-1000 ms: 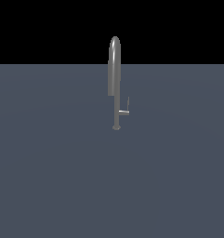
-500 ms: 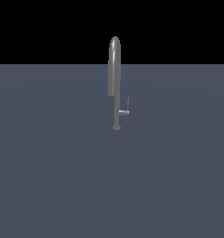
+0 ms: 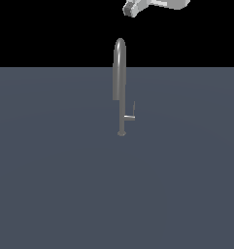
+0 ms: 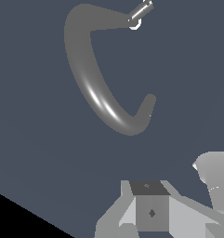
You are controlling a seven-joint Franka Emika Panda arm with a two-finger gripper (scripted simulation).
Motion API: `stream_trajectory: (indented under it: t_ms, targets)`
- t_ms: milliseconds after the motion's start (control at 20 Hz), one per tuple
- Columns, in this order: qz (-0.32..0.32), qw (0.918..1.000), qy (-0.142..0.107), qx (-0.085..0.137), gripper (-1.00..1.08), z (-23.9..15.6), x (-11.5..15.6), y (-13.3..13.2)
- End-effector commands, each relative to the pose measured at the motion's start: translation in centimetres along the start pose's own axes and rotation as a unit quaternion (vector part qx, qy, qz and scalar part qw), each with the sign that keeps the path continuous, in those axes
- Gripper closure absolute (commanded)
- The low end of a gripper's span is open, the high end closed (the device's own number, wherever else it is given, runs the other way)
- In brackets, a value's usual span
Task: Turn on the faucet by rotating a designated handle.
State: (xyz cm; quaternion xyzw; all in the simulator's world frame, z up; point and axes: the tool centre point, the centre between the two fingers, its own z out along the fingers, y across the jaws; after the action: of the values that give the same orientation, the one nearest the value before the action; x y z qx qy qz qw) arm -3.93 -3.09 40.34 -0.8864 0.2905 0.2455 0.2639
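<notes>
One faucet stands alone on the desk, a wide flat slate-grey surface. It is a tall, slim grey gooseneck: a thin stem rising from a small round base, with a narrow arched spout that curls over at the top and comes back down on the exterior view's left of the stem. It stands upright, roughly in the middle of the desk from side to side and set toward the far part of it.

One handle sticks out from the stem low down, on the exterior view's right. It is a short stub off the stem that turns up into a slender rod, so it reads as a small L. Nothing touches it.

One arm shows at the top edge of the exterior view, pale grey against the black, well above the faucet and a little to the exterior view's right of the spout's crest. It is clear of both faucet and handle.

From the wrist view the spout appears as a thick curved arc seen from above, with the handle a small bright tip at its far end. The gripper shows only as its grey body at the edge of that picture; its fingertips are hard to make out, so I cannot tell whether they are apart or together.
</notes>
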Motion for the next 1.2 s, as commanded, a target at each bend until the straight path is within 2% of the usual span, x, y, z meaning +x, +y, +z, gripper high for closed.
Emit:
stream_trajectory:
  t_ms: [0, 300, 600, 750, 900, 1150]
  targets:
    - [0.02, 0.9994, -0.019, 0.022, 1.08, 0.1, 1.8, -0.3]
    - [0.07, 0.9924, -0.066, 0.076, 1.08, 0.7, 6.2, -0.7]
    - [0.124, 0.9763, -0.116, 0.134, 1.08, 1.8, 10.8, -0.7]
    - [0.152, 0.964, -0.143, 0.165, 1.08, 2.6, 13.2, -0.5]
    - [0.182, 0.9482, -0.171, 0.196, 1.08, 3.6, 15.7, -0.3]
    - [0.233, 0.914, -0.218, 0.251, 1.08, 5.7, 19.9, 0.3]
